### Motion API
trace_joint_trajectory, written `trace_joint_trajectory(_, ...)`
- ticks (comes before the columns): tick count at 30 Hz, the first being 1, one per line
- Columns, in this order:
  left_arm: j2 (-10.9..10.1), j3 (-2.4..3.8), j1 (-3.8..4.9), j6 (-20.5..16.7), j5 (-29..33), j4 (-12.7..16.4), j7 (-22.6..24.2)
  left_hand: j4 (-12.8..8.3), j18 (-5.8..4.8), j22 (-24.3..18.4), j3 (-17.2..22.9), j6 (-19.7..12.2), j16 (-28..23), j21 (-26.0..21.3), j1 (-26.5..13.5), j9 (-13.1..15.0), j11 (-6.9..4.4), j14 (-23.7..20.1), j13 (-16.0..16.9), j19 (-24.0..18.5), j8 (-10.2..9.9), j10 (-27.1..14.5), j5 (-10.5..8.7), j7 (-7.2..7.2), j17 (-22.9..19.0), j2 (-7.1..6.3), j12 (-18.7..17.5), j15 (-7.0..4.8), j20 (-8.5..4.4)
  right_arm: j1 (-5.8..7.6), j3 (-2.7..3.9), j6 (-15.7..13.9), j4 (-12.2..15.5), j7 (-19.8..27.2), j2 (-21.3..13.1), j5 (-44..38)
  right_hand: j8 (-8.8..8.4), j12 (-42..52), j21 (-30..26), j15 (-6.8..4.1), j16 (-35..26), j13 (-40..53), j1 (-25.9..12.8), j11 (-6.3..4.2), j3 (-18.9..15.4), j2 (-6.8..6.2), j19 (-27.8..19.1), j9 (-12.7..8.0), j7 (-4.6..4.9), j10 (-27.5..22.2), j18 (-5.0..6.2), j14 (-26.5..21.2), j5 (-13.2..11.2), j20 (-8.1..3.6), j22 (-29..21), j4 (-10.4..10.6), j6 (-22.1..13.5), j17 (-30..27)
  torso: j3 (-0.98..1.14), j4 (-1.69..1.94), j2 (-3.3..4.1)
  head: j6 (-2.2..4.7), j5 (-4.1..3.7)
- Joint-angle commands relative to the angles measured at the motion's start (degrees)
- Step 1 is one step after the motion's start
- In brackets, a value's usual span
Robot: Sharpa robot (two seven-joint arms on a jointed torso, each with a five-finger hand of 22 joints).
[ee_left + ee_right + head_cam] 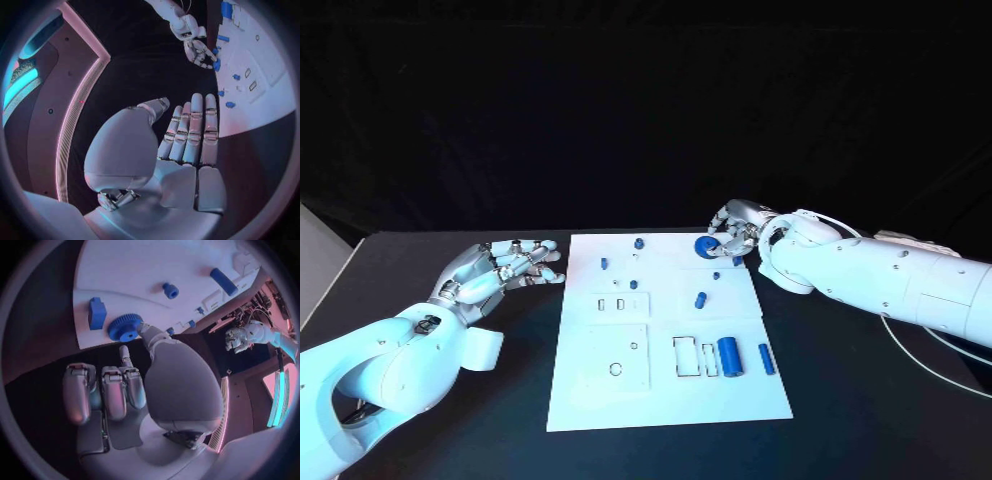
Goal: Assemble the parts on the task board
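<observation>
1. Roughly early-to-mid on progress, judging by layout: several small blue parts stand at the 12 o'clock end of the task board [661, 400], while two blue cylinders, a thick one [728, 356] and a thin one [766, 358], lie loose near 4 o'clock beside an unfilled rectangular slot [687, 357].
2. Another short blue piece [701, 299] lies loose right of board centre. Cutouts at 7 o'clock look unfilled too. So plenty left.
3. My right robot hand [737, 233] is at the board's 1 o'clock corner, thumb and a fingertip touching the blue gear [125, 327]. Gear sits flat on the board right at my fingertips; a blue block [96, 313] is just beside it. Looks like a pinch on the rim, though I can't tell if it's a firm hold or just contact.
4. My left robot hand [502, 268] is released, fingers spread, holding nothing. It hovers over the tabletop [516, 420] at the board's 10 o'clock edge, well apart from the gear.
</observation>
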Motion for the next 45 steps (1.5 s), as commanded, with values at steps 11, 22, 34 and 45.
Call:
trace_joint_trajectory(11, 0.16, 0.04, -0.03, 1.23, -0.50, -0.04, 0.20, 0.04, 0.60, 0.09, 0.39, 0.00, 0.38, 0.16, 0.21, 0.05, 0.11, -0.30, 0.06, -0.53, -0.09, -0.08, -0.02, 0.42, 0.11, -0.53, -0.12, 0.03, -0.02, -0.07, 0.03, 2.87, -1.61, -0.84, 0.99, 0.96, 0.21, 0.19, 0.53, 0.56, 0.34, 15.06, 0.23, 0.33, -0.64, 0.95, 3.82, -0.02, 0.05, 6.07, -0.69, 6.07, 0.95, 0.35, 7.35, 0.30, -0.21, 15.06, -0.02, -0.03, -0.02, -0.08, -0.08)
trace_joint_trajectory(22, 0.15, 0.04, -0.03, 1.29, -0.53, -0.06, 0.15, 0.04, 0.60, 0.09, 0.39, 0.00, 0.38, 0.16, 0.21, 0.05, 0.11, -0.30, 0.06, -0.53, -0.09, -0.08, -0.02, 0.42, 0.11, -0.53, -0.12, 0.03, -0.02, -0.29, 0.01, 4.21, -2.48, -1.00, 1.68, 1.44, 0.42, 0.19, 0.67, 0.60, 0.34, 15.06, 0.50, 0.34, -0.67, 1.61, 3.75, -0.07, 0.05, 6.07, -0.70, 6.07, 3.42, 0.46, 7.55, 1.32, 0.13, 15.06, 0.00, 0.01, -0.02, -0.40, 0.08)
trace_joint_trajectory(34, 0.11, 0.04, -0.03, 1.38, -0.56, -0.04, 0.09, 0.05, 0.60, 0.10, 0.41, -0.01, 0.46, 0.18, 0.18, 0.06, 0.13, -0.42, 0.06, -0.60, -0.09, -0.10, -0.02, 0.44, 0.12, -0.52, -0.12, 0.06, 0.00, -0.39, -0.02, 4.82, -2.89, -1.30, 2.10, 1.66, 0.60, 0.19, 0.72, 0.56, 0.34, 15.06, 0.81, 0.27, -0.12, 2.00, 3.71, -0.11, -0.04, 6.07, -0.70, 6.07, 4.39, 0.47, 7.63, 1.74, 0.69, 15.06, 0.01, -0.07, -0.02, -0.48, 0.19)
trace_joint_trajectory(45, 0.05, 0.04, -0.03, 1.39, -0.58, -0.02, 0.08, 0.05, 0.60, 0.10, 0.41, -0.01, 0.46, 0.18, 0.18, 0.06, 0.13, -0.42, 0.06, -0.60, -0.09, -0.10, -0.02, 0.44, 0.12, -0.52, -0.12, 0.06, 0.00, -0.48, -0.04, 1.04, -1.22, -1.97, 1.61, -3.64, 0.33, 0.19, 0.89, 0.29, 0.34, 15.06, 3.57, -0.01, 8.63, 2.00, 3.59, -0.92, -0.26, 6.07, -0.71, 6.07, 5.71, 0.26, 7.94, -0.60, 3.30, 15.06, 0.06, -0.14, -0.03, -0.40, 0.26)
